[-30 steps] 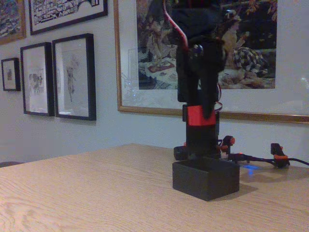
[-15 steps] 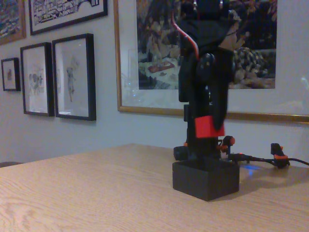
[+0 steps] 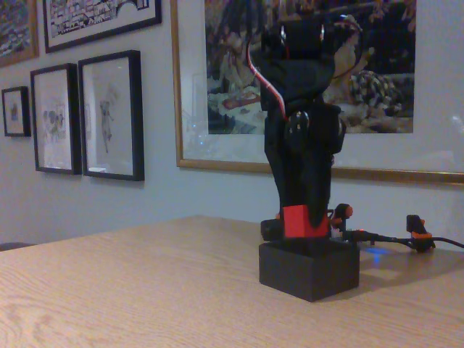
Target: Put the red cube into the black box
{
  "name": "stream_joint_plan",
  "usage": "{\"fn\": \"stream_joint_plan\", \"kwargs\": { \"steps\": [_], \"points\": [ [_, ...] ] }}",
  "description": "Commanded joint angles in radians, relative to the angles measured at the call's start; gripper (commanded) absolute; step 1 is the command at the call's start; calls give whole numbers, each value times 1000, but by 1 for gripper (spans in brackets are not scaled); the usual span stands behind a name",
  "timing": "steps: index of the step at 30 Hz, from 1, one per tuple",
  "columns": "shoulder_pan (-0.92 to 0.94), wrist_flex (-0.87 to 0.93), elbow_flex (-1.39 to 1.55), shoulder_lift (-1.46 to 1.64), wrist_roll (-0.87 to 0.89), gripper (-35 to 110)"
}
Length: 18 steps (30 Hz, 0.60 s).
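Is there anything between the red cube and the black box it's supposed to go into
Nothing visible. The small bright-red cube, held in the black gripper, hangs directly above the open top of the low matte black box, its lower edge about at the rim.

This looks like a room in a home, a living or dining room by its furnishings. The pale wall [image 3: 210, 192] carries a hung collection of art: a large painting in a gilt wooden frame [image 3: 175, 87], two narrow black-framed drawings [image 3: 88, 114] side by side, a smaller black frame [image 3: 15, 111] further left, and more framed prints along the top edge. Below them stands a broad table [image 3: 130, 290] with a light oak-grain top, lit dimly and warmly as by household lamps, with a few cables [image 3: 406, 239] trailing across its far right side.
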Motion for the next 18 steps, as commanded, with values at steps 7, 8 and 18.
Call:
{"fn": "stream_joint_plan", "kwargs": {
  "steps": [7,8,18],
  "points": [
    [38,-23,8,-29,-44,0],
    [37,-23,3,-34,-48,2],
    [2,-2,-15,-38,-49,22]
  ]
}}
